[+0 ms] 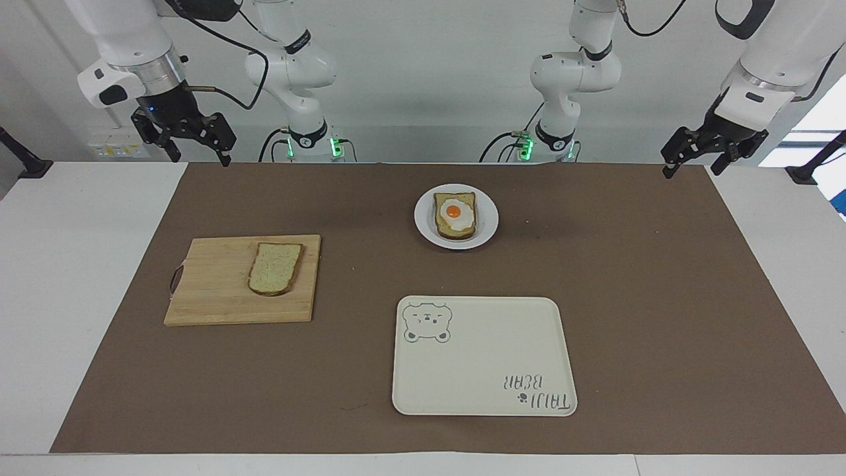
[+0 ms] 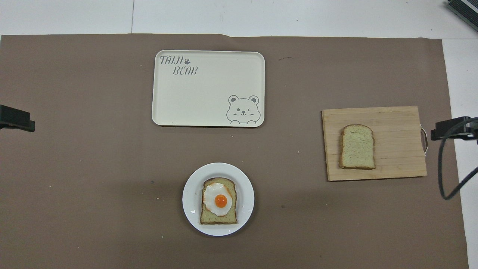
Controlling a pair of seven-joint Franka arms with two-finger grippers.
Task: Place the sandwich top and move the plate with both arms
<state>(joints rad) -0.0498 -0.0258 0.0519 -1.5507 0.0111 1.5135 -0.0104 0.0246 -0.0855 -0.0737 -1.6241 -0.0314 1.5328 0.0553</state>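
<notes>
The sandwich top (image 1: 274, 268) (image 2: 357, 147), a plain speckled slice, lies flat on a wooden cutting board (image 1: 211, 284) (image 2: 396, 123) toward the right arm's end of the table. The small white plate (image 1: 423, 221) (image 2: 190, 198) sits near the robots in the middle and carries a bread slice with a fried egg (image 1: 454, 213) (image 2: 219, 200). My right gripper (image 1: 200, 157) (image 2: 450, 129) hangs open and empty over the table's edge near its base. My left gripper (image 1: 692, 170) (image 2: 16, 119) hangs open and empty at the other end. Both arms wait.
A rectangular cream tray with a bear drawing (image 1: 482, 370) (image 2: 201, 101) lies farther from the robots than the plate. A brown mat (image 1: 661, 297) covers the table's middle. The cutting board has a small handle loop (image 1: 175, 279) at its outer end.
</notes>
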